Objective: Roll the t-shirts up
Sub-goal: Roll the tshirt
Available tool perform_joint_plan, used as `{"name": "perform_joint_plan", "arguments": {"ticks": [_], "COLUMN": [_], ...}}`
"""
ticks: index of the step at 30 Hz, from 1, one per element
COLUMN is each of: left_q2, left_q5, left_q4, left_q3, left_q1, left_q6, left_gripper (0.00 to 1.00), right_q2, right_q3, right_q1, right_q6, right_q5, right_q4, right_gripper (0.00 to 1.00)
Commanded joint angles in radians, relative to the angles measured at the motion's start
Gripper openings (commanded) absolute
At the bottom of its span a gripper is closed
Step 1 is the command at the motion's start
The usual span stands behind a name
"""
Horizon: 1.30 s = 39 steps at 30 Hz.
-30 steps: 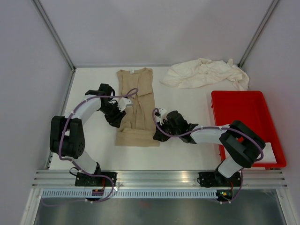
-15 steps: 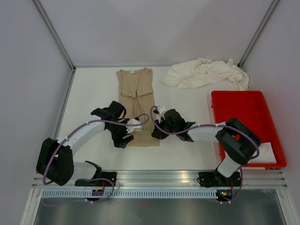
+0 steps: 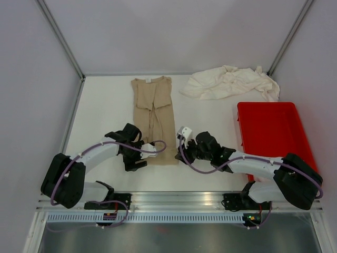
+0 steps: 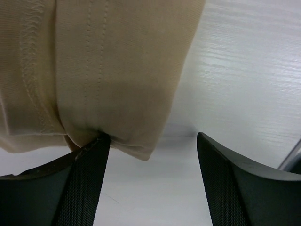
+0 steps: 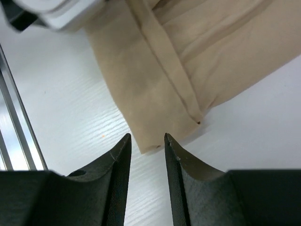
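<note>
Over the last second your left arm has swung down from the middle of the tan t-shirt [image 3: 155,108] to its near hem, so both claws now sit at the two near corners: the left gripper [image 3: 141,158] at the left corner, the right gripper [image 3: 182,154] at the right one. The shirt lies where it did, folded lengthwise into a narrow strip on the table [image 3: 105,105], neck label at the far end. In the left wrist view the claw is spread wide, one finger [image 4: 89,179] touching the hem corner and the other on bare table, so nothing is held yet. In the right wrist view the fingers are drawn close with a narrow gap left, and the hem corner lies just at their tips; I judge it not yet pinched (the cloth looks slack there). This reads as the set-up for the first turn of the roll, starting from the hem. The cream-white t-shirts [image 3: 229,83] wait in a heap at the far right, beyond the red tray [image 3: 266,105].
</note>
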<state>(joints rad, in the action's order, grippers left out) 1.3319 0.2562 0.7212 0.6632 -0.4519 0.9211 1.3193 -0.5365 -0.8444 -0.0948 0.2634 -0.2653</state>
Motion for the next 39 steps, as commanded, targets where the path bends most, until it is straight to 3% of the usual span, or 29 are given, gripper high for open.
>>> {"name": "perform_joint_plan", "arguments": {"ticks": [1,4,7,11,12,17,19,20,23,32,39], "left_q2": [0.013,0.006,0.0,-0.01,-0.023,-0.059,-0.071,-0.074,-0.089,-0.164,-0.188], "left_q5": [-0.052,-0.032,-0.038,-0.026,0.001,0.038,0.06,0.069,0.071,0.129,0.144], "left_q4": [-0.133,-0.134,-0.132,-0.109,-0.059,0.013,0.049,0.058,0.086,0.355,0.466], "left_q3": [-0.033,-0.03,-0.043,-0.048,-0.033,-0.017,-0.017,-0.019,-0.02,0.055,0.078], "left_q1": [-0.002,-0.002,-0.002,-0.002,-0.002,-0.002,-0.002,-0.002,-0.002,-0.002,0.004], "left_q6": [0.012,-0.005,-0.004,-0.017,-0.043,-0.076,-0.093,-0.103,-0.114,-0.065,0.004], "left_gripper": [0.79,0.67,0.48,0.32,0.23,0.18,0.15,0.14,0.03,0.05,0.08], "right_q2": [-0.049,-0.005,0.059,0.133,0.188,0.241,0.227,0.212,0.178,0.066,-0.04], "right_q3": [0.053,0.069,0.073,0.055,0.023,-0.017,0.001,0.01,0.01,-0.108,-0.137], "right_q1": [-0.102,-0.172,-0.235,-0.251,-0.255,-0.255,-0.254,-0.255,-0.255,-0.255,-0.251], "right_q6": [0.257,0.375,0.467,0.518,0.529,0.526,0.526,0.524,0.517,0.435,0.388], "right_q5": [-0.146,-0.231,-0.312,-0.332,-0.32,-0.334,-0.311,-0.311,-0.267,-0.02,0.106], "right_q4": [-0.074,-0.098,-0.167,-0.216,-0.191,-0.086,-0.084,-0.077,-0.042,0.306,0.385], "right_gripper": [0.41,0.44,0.46,0.47,0.48,0.42,0.29,0.13,0.04,0.0,0.0]}}
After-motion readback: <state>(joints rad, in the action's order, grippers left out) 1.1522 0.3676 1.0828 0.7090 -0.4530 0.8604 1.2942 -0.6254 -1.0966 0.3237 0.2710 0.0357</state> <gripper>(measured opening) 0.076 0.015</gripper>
